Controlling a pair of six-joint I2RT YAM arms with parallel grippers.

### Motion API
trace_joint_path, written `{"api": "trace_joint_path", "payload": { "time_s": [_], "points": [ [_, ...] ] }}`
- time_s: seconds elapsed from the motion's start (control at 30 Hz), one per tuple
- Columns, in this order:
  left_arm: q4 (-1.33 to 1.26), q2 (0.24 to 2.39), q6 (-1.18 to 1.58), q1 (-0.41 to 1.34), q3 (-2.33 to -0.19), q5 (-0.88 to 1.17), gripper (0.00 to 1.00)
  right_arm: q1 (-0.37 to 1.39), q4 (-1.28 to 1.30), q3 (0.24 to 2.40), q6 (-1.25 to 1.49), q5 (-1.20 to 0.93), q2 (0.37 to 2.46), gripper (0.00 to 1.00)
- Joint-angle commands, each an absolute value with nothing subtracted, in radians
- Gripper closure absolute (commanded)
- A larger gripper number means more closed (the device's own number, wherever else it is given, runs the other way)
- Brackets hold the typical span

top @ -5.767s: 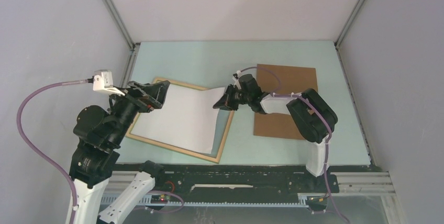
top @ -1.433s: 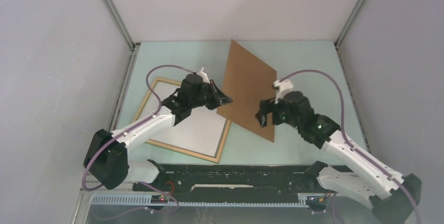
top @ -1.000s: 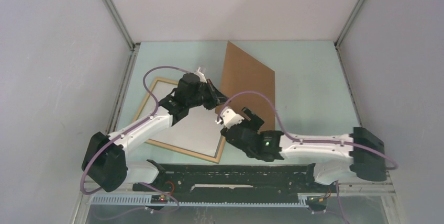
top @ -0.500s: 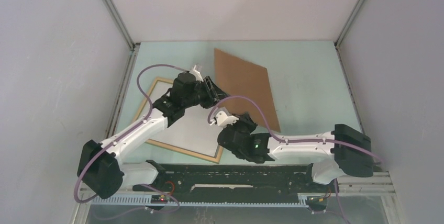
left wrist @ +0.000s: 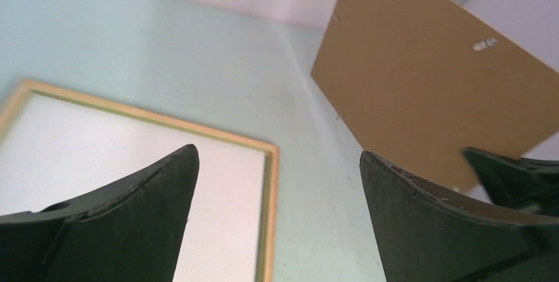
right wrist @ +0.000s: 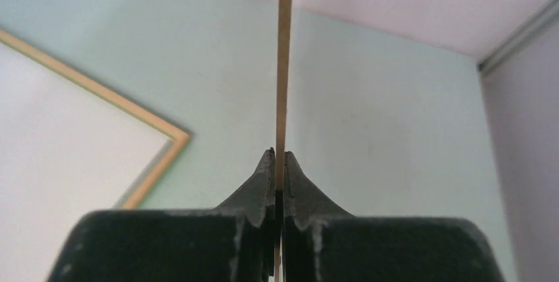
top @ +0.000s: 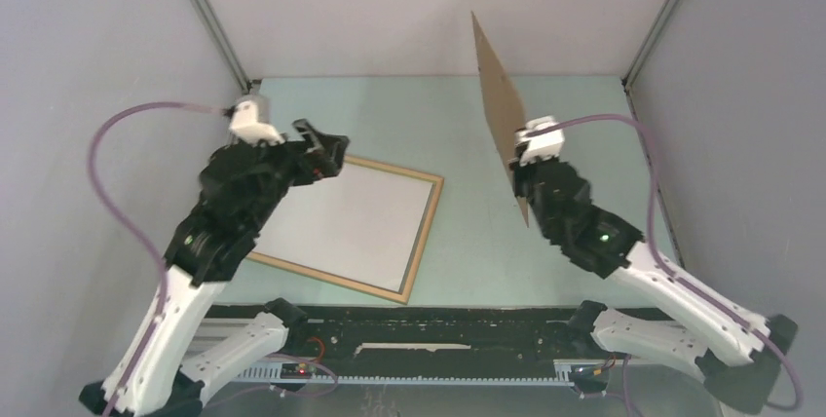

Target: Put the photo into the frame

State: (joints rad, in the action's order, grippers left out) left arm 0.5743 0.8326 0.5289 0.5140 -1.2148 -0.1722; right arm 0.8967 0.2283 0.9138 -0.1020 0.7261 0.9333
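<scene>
Swinging apart since half a second ago, both arms are sitting in new places: the right claw [right wrist: 278, 157] is now holding the brown board [top: 497, 95] up on edge at the right, and the left claw [left wrist: 277, 153] is hanging over the left side of the bench [top: 390, 115]. I am seeing the right claw's fingers pinched tight on the board's lower edge, the thin sheet running straight up between them and splitting that wrist view. The left claw is gaping wide, gripping nothing.

Between the arms, the frame [top: 425, 237] is lying flat, thin pale-wood rails facing up. The photo [top: 341, 222] is lying inside it, showing me only a plain white face. The board is hanging well right of the frame; it is matte, stiff and rectangular, with small pale tabs near its edges.
</scene>
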Motion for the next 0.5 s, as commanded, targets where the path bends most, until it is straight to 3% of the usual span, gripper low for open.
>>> {"api": "trace_joint_path", "payload": {
  "time_s": [0.0, 0.27, 0.47],
  "points": [
    [0.661, 0.705, 0.394, 0.511, -1.263, -0.414, 0.0, 0.782, 0.221, 1.041, 0.14, 0.275, 0.865, 1.0],
    [0.647, 0.609, 0.372, 0.511, -1.254, -0.467, 0.0, 0.57, 0.093, 1.068, 0.67, -0.199, 0.957, 1.0],
    [0.654, 0.588, 0.389, 0.511, -1.243, -0.447, 0.0, 0.551, -0.322, 0.887, 1.076, -0.393, 1.124, 1.0]
  ]
}}
